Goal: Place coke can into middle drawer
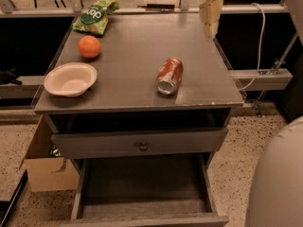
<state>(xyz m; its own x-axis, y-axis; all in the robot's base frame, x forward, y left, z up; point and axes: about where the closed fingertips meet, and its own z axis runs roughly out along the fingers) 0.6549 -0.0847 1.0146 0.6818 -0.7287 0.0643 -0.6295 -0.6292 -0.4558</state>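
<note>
One tabletop [132, 41] fills the centre of the frame. Below it, under a closed drawer front [140, 143] with a knob, the middle drawer [142, 183] stands pulled out at the lower edge of the frame, its floor bare.

The pincer [210, 15] hangs at the upper right of the frame, over the tabletop's upper-right corner. It points downward from a pale arm segment that is cut off by the top edge. Whether it is apart or together cannot be told, and it holds nothing.

The coke can [169, 75] lies on its side on the tabletop, right of centre. It is below and to the left of the pincer, well apart from it. Its long axis runs nearly up and down the frame, leaning slightly to the upper right, and its silver end faces the lower edge.

Judgement: the grasp is not yet begun. The pincer must travel down and left in the frame, then close across the can's short width.
</note>
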